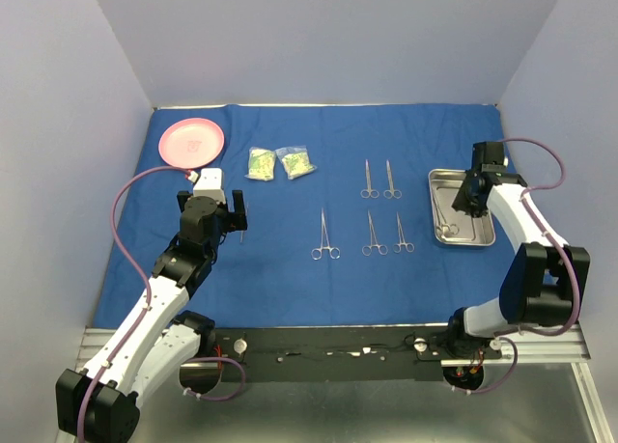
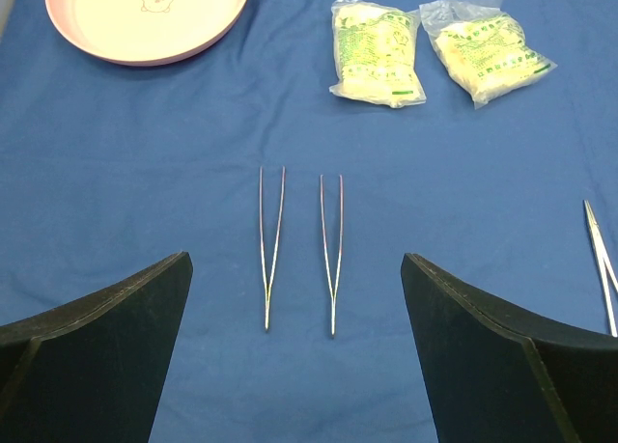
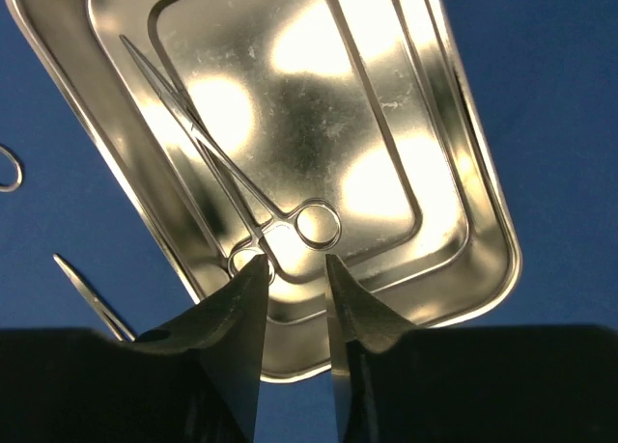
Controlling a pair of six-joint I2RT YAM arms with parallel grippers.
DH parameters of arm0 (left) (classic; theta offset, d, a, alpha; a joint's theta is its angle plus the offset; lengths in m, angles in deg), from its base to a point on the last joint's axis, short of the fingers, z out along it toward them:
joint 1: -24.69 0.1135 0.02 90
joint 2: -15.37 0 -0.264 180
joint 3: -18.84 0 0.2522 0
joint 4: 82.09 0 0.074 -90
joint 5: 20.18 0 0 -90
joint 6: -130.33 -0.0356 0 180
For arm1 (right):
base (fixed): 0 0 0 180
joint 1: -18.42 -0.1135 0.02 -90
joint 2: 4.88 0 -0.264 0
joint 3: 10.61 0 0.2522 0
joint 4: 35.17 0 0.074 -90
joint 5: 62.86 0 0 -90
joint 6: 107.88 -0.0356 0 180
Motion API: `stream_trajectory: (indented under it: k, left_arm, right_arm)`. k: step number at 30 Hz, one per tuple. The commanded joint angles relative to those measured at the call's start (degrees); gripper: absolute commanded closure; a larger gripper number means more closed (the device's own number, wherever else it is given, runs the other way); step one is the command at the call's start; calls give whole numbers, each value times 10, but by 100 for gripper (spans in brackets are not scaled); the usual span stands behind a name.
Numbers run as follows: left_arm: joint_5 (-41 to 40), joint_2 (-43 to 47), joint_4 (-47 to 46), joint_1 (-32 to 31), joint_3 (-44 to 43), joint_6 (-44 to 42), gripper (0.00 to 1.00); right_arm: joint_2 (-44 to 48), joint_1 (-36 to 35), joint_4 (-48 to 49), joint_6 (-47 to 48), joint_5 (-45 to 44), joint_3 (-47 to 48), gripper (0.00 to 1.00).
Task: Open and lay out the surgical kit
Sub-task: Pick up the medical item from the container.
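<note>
The royal-blue cloth wrap (image 1: 290, 279) lies spread flat over the table. On it rest two yellow-green packets (image 1: 261, 163) (image 1: 294, 161), several silver forceps (image 1: 325, 237) in two rows, and the steel tray (image 1: 473, 241) at the right. My left gripper (image 2: 294, 260) is open wide and hovers high over two tweezers (image 2: 271, 260) (image 2: 332, 255), touching neither. My right gripper (image 3: 294, 264) hangs over the tray (image 3: 386, 96) with a narrow gap between its fingers. Its left fingertip (image 3: 253, 269) overlaps one ring of the forceps (image 3: 222, 173) lying in the tray. Nothing sits between the fingers.
A pink plate (image 1: 191, 141) sits on the cloth's far left corner, beyond the left gripper. The packets (image 2: 375, 52) (image 2: 486, 47) lie ahead of that gripper, and a forceps tip (image 2: 601, 264) shows at its right. Grey walls close in three sides.
</note>
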Motion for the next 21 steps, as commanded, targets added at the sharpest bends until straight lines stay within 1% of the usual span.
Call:
stream_trajectory:
  k: [1,2,3,5,10,21]
  left_arm:
    - [-6,-1,-9,-3,0,-1,2]
    - [-6,-1,-9,-3,0,-1,2]
    - [-7,0,-9,-3,0,-1,2]
    - [-7,-1,-9,-3,0,-1,2]
    - [-4,-2,-10,-3,0,-1,2]
    - [-5,1,-10,-3,0,-1,2]
  right_arm:
    - [-48,1,17,34,59,8,69]
    - [-53,1,19,39,68,10,71]
    - [-61,1,18,41,73,12,71]
    - [-76,2,22,49,97,16,75]
    - [-114,1,17,67,144,27,76]
    - [-173,0,14,80,142,47,78]
